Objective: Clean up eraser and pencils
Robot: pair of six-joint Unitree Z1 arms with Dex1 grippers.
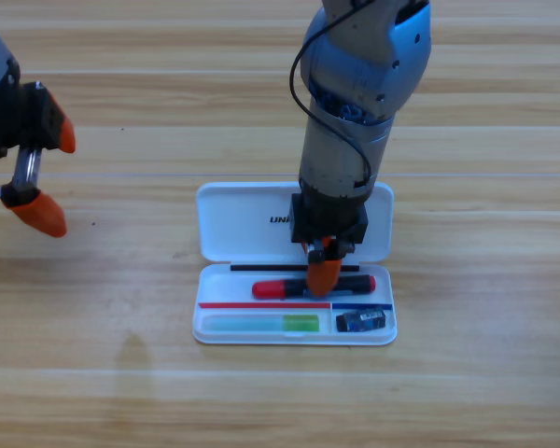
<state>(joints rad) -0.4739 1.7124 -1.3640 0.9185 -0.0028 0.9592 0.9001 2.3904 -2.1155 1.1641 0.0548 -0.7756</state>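
So the right pincer (323, 271) points straight down over the open white plastic case (238, 219), and the thick red marker with the black end (285, 288) lies right under its tips, long axis running left to right along the upper slot of the tray. The orange jaws straddle it near the middle; they look partly open, though from above I can't really tell whether they grip or have let go. The pale green translucent stick (261, 324) and the small dark navy eraser block (364, 320) sit in the lower compartments, just beside each other. The left pincer (39, 177) waits well apart at the left edge, jaws spread. Wooden bench (485, 392) all round, plenty of room to lift out.
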